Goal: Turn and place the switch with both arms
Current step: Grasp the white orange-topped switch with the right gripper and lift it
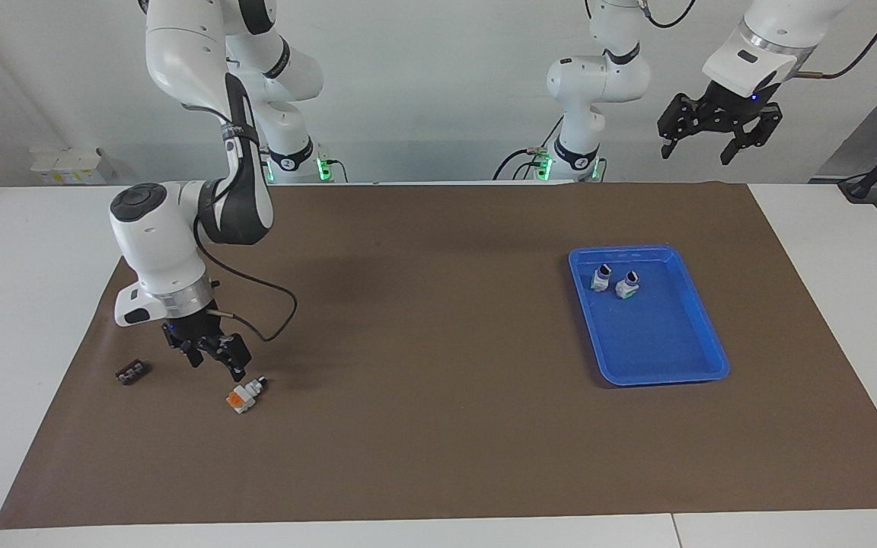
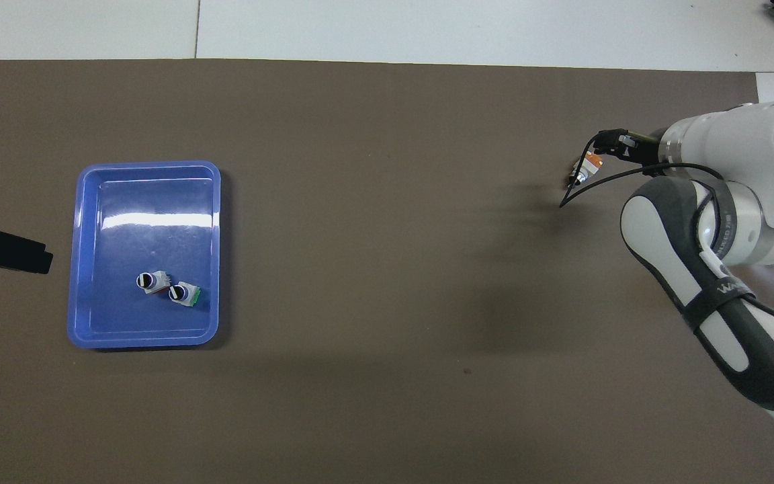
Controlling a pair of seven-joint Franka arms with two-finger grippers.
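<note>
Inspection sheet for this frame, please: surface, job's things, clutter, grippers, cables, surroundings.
Surface: brown mat on a white table.
Job's things: orange-faced switch lying on the mat; two switches in the blue tray.
Clutter: small black piece on the mat.
Grippers: right gripper just above the orange-faced switch, jaws open; left gripper waits raised, jaws open.
Cables: black cable looping from the right wrist.
Surroundings: white robot arms and a white box behind the table.

Right tool point(image 1: 214, 358) low, left tool point(image 1: 715, 131) raised
</note>
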